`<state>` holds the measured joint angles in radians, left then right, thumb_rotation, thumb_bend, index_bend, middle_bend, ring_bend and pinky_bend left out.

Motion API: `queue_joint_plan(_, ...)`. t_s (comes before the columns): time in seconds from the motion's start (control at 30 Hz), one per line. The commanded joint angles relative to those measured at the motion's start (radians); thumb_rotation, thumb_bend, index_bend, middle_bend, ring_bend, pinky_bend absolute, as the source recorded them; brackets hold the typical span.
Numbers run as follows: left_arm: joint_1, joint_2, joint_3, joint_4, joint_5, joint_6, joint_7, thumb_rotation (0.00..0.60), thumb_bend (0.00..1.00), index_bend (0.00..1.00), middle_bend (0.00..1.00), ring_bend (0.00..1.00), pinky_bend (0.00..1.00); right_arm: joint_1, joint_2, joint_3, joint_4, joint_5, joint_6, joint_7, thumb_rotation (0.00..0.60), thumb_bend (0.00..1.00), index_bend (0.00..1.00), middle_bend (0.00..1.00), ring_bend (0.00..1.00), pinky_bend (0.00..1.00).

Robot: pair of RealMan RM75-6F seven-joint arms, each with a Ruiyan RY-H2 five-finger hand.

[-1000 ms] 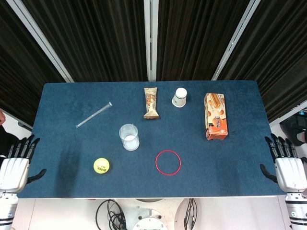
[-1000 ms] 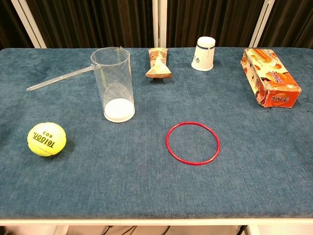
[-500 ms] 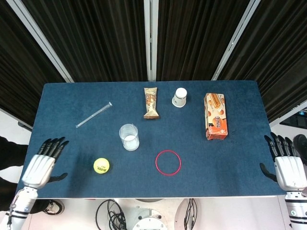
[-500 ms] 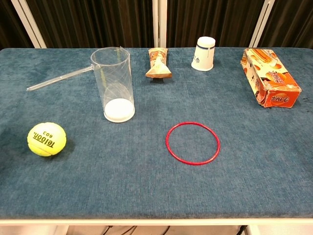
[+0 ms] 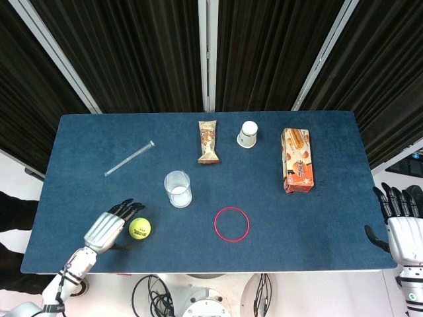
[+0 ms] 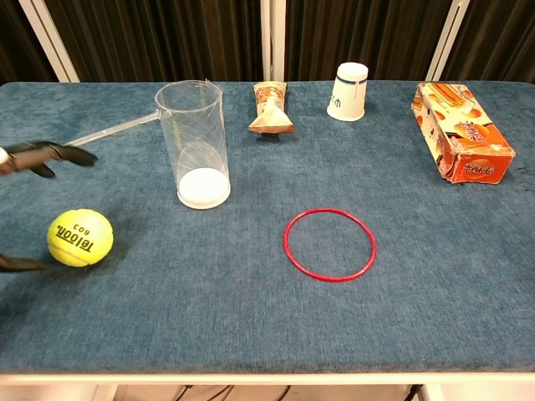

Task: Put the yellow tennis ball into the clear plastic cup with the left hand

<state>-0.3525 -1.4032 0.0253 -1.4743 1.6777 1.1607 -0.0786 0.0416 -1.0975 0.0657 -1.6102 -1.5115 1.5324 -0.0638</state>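
The yellow tennis ball lies on the blue table near its front left. My left hand is just left of the ball with its fingers spread and nothing in it; the thumb reaches under the ball's near side. I cannot tell whether it touches the ball. The clear plastic cup stands upright a little beyond and right of the ball. My right hand hangs off the table's right edge, fingers apart, holding nothing.
A red ring lies flat right of the ball. At the back are a clear straw, a snack bar, a white paper cup and an orange biscuit box.
My left hand has swung in from the table's left edge to sit right beside the ball. The right hand has barely moved. Ball and cup have not moved.
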Motion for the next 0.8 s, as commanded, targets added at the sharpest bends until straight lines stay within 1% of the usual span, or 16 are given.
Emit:
queue_joint_plan(0.03,-0.021,-0.030,0.008,0.037,-0.011,-0.031,-0.010,0.600,0.13,0.16,0.13,0.07,0.24,-0.002,0.002,0.001,0.003,0.001,0.002,0.008,0.600,0.24,0.00,0.00,0.00,0.00)
queue_joint_plan(0.13,-0.029,-0.045,0.010,0.059,-0.027,-0.046,0.005,0.600,0.15,0.19,0.17,0.12,0.30,-0.003,0.003,0.000,0.006,0.000,0.003,0.014,0.600,0.24,0.00,0.00,0.00,0.00)
queue_joint_plan(0.2,-0.032,-0.050,0.015,0.064,-0.034,-0.052,0.013,0.600,0.16,0.23,0.22,0.18,0.38,-0.004,0.003,0.001,0.010,0.003,0.003,0.018,0.600,0.24,0.00,0.00,0.00,0.00)
queue_joint_plan(0.3,-0.039,-0.051,0.022,0.064,-0.039,-0.063,0.008,0.600,0.16,0.24,0.25,0.23,0.46,-0.004,0.001,0.001,0.017,0.007,-0.001,0.025,0.600,0.24,0.00,0.00,0.00,0.00)
queue_joint_plan(0.5,-0.051,-0.068,0.026,0.085,-0.037,-0.055,-0.019,0.600,0.17,0.26,0.28,0.27,0.55,-0.005,-0.005,0.001,0.028,0.008,-0.003,0.031,0.600,0.23,0.00,0.00,0.00,0.00)
queue_joint_plan(0.57,-0.053,-0.081,0.024,0.100,-0.032,-0.041,-0.028,0.600,0.17,0.30,0.32,0.30,0.57,-0.006,-0.004,0.001,0.030,0.010,-0.003,0.033,0.600,0.24,0.00,0.00,0.00,0.00)
queue_joint_plan(0.7,-0.053,-0.105,0.020,0.129,-0.026,-0.010,-0.039,0.600,0.20,0.41,0.44,0.40,0.67,-0.007,-0.003,0.003,0.033,0.015,-0.004,0.036,0.600,0.24,0.00,0.00,0.00,0.00)
queue_joint_plan(0.8,-0.050,-0.121,0.017,0.147,-0.022,0.016,-0.043,0.600,0.20,0.49,0.50,0.46,0.72,-0.007,-0.004,0.004,0.036,0.016,-0.005,0.039,0.600,0.24,0.00,0.00,0.00,0.00)
